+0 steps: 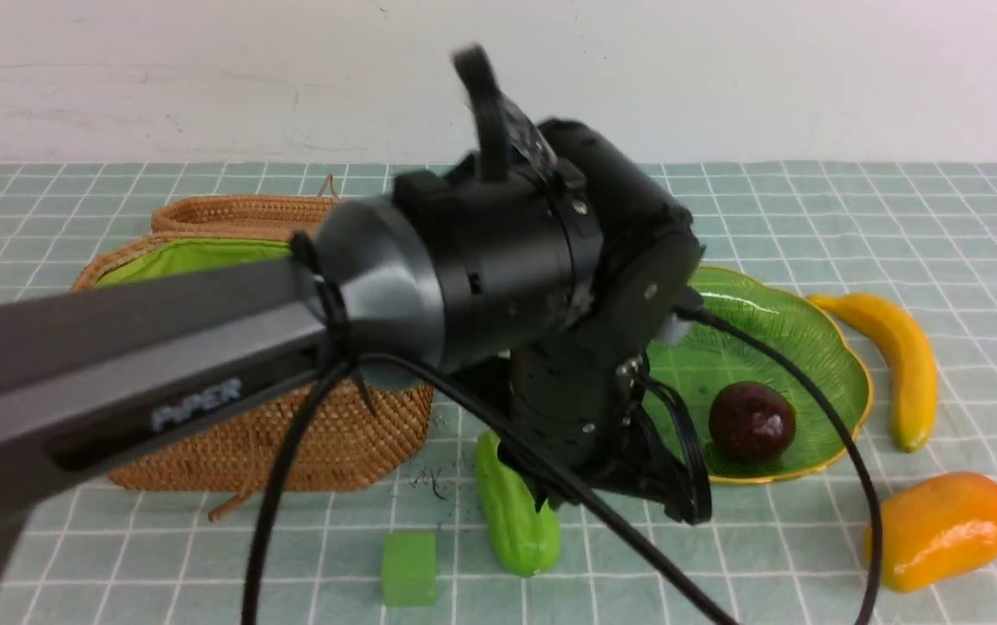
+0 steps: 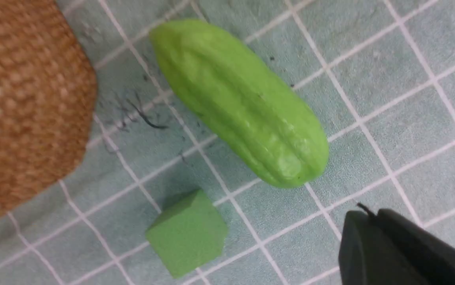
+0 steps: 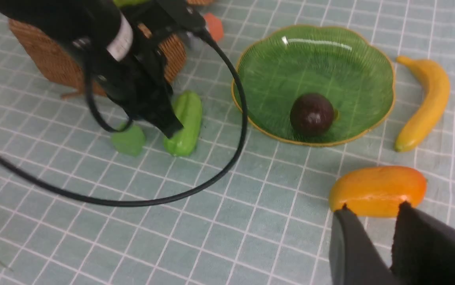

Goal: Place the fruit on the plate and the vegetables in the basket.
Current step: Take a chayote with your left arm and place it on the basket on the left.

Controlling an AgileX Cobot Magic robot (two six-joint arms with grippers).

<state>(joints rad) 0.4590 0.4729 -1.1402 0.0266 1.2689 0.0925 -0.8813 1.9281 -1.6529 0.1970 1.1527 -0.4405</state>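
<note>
The light green gourd (image 1: 515,512) lies on the cloth between the wicker basket (image 1: 333,443) and the green plate (image 1: 862,382). In the plate sits the dark mangosteen (image 1: 751,423). To the plate's right lies the banana (image 1: 906,365), with the mango (image 1: 941,529) nearer me. My left gripper (image 2: 370,215) hangs shut and empty well above the cloth beside the gourd's near end (image 2: 290,166). My right gripper (image 3: 374,208) is open, with its tips high above the cloth and nothing between them. It is out of the front view.
A small green cube (image 1: 409,569) lies near the gourd, toward me. An orange cube (image 3: 213,25) sits behind the basket's corner. The left arm (image 1: 160,356) crosses above the basket and hides its inside. Its black cable (image 3: 195,190) loops over the cloth.
</note>
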